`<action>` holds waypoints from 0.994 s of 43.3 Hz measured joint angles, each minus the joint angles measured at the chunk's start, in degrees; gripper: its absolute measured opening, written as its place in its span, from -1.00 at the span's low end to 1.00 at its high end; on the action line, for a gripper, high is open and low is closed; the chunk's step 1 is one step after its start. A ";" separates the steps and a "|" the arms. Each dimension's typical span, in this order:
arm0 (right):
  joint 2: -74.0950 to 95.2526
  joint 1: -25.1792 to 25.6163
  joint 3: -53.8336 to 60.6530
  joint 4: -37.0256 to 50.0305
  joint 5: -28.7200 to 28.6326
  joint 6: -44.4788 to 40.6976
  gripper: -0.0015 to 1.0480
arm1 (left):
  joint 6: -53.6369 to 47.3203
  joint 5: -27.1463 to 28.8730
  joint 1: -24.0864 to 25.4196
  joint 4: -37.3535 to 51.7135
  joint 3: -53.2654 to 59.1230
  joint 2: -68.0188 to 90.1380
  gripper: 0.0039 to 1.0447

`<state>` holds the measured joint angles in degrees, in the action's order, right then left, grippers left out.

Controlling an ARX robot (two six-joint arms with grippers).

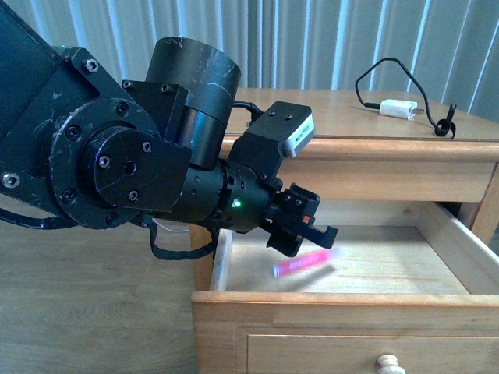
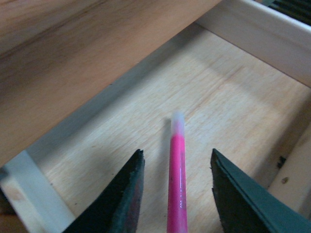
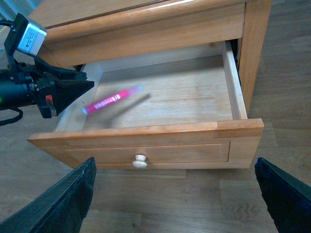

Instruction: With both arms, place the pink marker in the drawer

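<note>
Black left arm point(image 1: 117, 156) reaches over the open drawer point(image 1: 335, 300), and the left gripper point(image 2: 177, 152) is spread wide, holding nothing, with the pink marker point(image 2: 177, 184) between its jaws, touching neither, over the drawer's pale floor near the drawer's left wall. Short and hot pink with a paler, whitish end pointing away from that gripper, the marker looks blurred in the wider views. Right gripper point(image 3: 175, 162) hangs wide open in front of the drawer.

1. This looks like a room in a home, perhaps a bedroom.
2. A honey-coloured wooden bedside cabinet point(image 1: 405, 183) stands just beside my left gripper point(image 1: 310, 232).
3. A white charger point(image 1: 399, 108) with its black cable lies on the top, beyond my gripper.
4. Pale vertical blinds point(image 1: 312, 39) hang further back; wood-plank floor point(image 1: 93, 312) lies below.
</note>
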<state>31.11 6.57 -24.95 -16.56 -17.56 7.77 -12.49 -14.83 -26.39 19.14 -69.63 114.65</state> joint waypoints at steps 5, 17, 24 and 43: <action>0.00 0.00 0.00 0.00 0.00 0.00 0.84 | -1.01 3.19 0.02 0.42 1.16 -0.76 0.13; 0.00 0.00 0.00 0.00 0.00 0.00 0.84 | -0.31 10.62 0.44 6.82 11.78 -9.01 0.85; 0.00 0.00 0.00 0.00 0.00 0.00 0.84 | 1.16 15.98 1.86 9.79 19.52 -17.03 0.88; 0.00 0.00 0.00 0.00 0.00 0.00 0.84 | 12.17 29.66 4.94 7.50 46.56 -52.63 0.89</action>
<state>31.11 6.57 -24.95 -16.56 -17.56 7.77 -0.32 14.83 -21.45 26.63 -23.07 62.02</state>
